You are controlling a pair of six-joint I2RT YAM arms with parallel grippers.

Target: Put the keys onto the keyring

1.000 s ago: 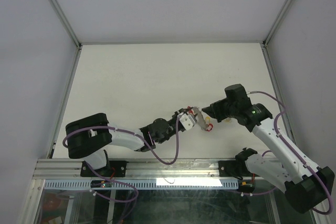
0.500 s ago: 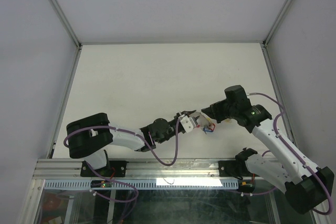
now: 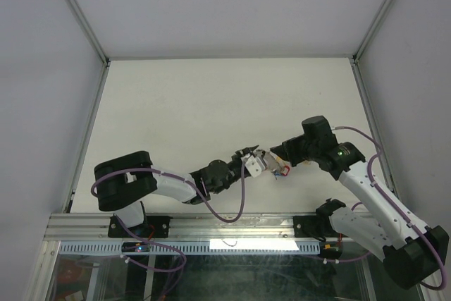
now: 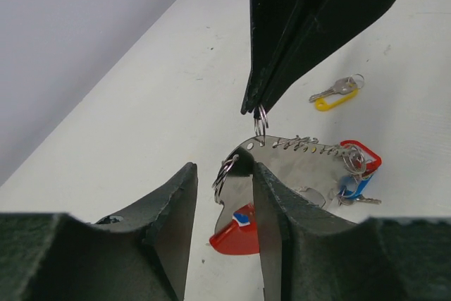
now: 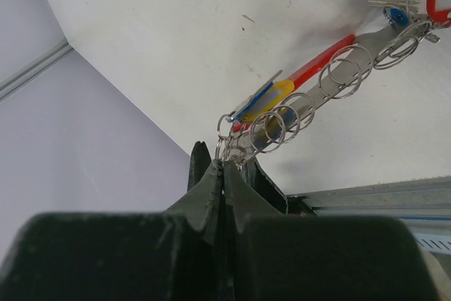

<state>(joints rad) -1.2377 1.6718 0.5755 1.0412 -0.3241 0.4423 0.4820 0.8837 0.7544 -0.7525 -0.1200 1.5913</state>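
The keyring, a grey holed bar with a red arc, is off the table between the two grippers. My left gripper is partly open around its near end, which lies against the right-hand finger. My right gripper is shut on a small split ring threaded at the bar's top edge. Several more rings line the bar. Keys with a red tag and a blue tag hang at its far end. A yellow-tagged key lies loose on the table beyond.
The white table is walled by grey panels at the left, back and right. An aluminium rail runs along the near edge by the arm bases. Purple cables loop off both arms.
The left arm has edged down a little. The right arm has hardly moved.
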